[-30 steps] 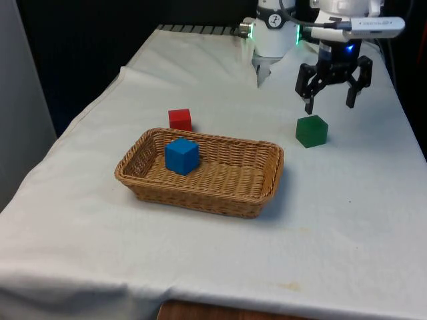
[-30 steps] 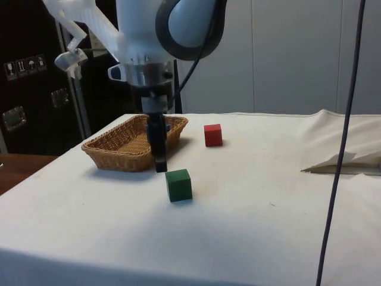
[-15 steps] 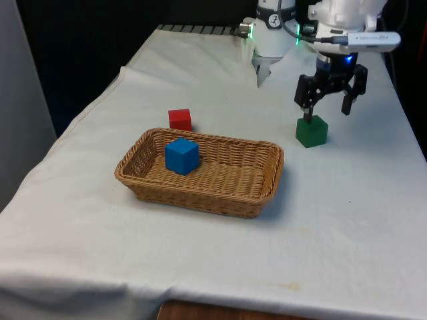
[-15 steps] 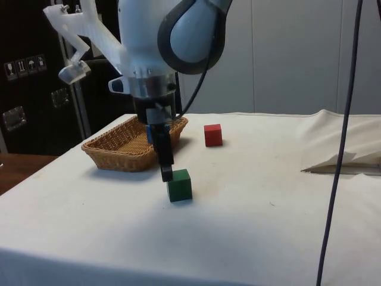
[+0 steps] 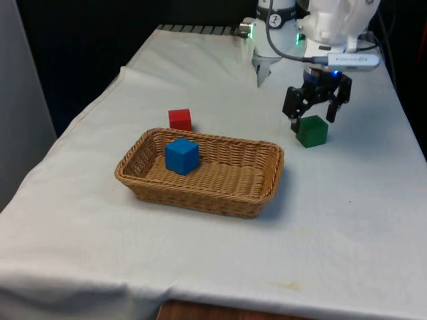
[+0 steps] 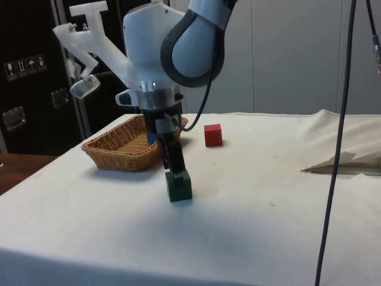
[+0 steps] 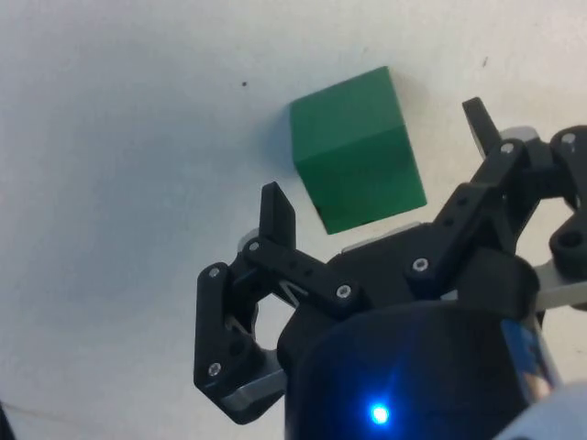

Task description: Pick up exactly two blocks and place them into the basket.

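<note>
**Green block under a spread hand, 1 block in the basket**

The green block (image 5: pixel 311 131) sits on the white surface (image 5: pixel 200 260), out to the front view's right of the wicker basket (image 5: pixel 200 189) and apart from it. The hand (image 5: pixel 311 119) hangs directly over it with its fingers spread; in the front view 1 finger stands on each side of the block's top, not touching.

The wrist view adds what the others lack: the green block (image 7: pixel 356 149) lies between the 2 fingertips (image 7: pixel 278 214), squared up with them, with clear cloth on both sides. The side view puts the hand (image 6: pixel 175 170) right at the green block's (image 6: pixel 179 186) upper edge, with the basket (image 6: pixel 122 156) behind it.

A blue block (image 5: pixel 181 155) lies inside the basket. A red block (image 5: pixel 179 119) rests on the cloth just beyond the basket's far rim.

Against 1 second ago, the hand has come down and toward the basket side, from above and beyond the green block to straddling it. The 3 blocks have not moved.
</note>
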`<state>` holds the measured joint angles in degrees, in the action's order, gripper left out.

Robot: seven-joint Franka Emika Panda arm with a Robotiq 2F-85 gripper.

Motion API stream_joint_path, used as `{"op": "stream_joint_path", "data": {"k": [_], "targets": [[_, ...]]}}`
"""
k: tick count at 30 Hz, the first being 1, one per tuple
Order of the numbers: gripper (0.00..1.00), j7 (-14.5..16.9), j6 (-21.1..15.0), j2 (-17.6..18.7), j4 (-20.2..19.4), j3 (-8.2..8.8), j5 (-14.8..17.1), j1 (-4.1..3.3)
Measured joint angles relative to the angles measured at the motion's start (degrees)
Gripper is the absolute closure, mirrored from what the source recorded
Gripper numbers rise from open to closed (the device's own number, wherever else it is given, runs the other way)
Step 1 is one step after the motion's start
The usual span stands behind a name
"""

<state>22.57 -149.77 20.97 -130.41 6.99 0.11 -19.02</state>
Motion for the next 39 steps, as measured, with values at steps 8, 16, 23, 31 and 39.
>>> {"op": "stream_joint_path", "data": {"k": [8, 16, 23, 31, 39], "targets": [[0.00, 0.34, -0.06, 0.97, 0.29, 0.23, -0.80, 0.00], [0.00, 0.63, -0.06, 1.26, 0.29, 0.11, -0.80, 0.00], [0.00, 0.63, -0.06, 1.32, 0.23, 0.11, -0.80, 0.00], [0.04, 0.63, -0.06, 1.26, 0.11, 0.11, -0.80, 0.00], [0.93, 0.63, -0.06, 1.26, 0.06, 0.11, -0.80, 0.00]]}}
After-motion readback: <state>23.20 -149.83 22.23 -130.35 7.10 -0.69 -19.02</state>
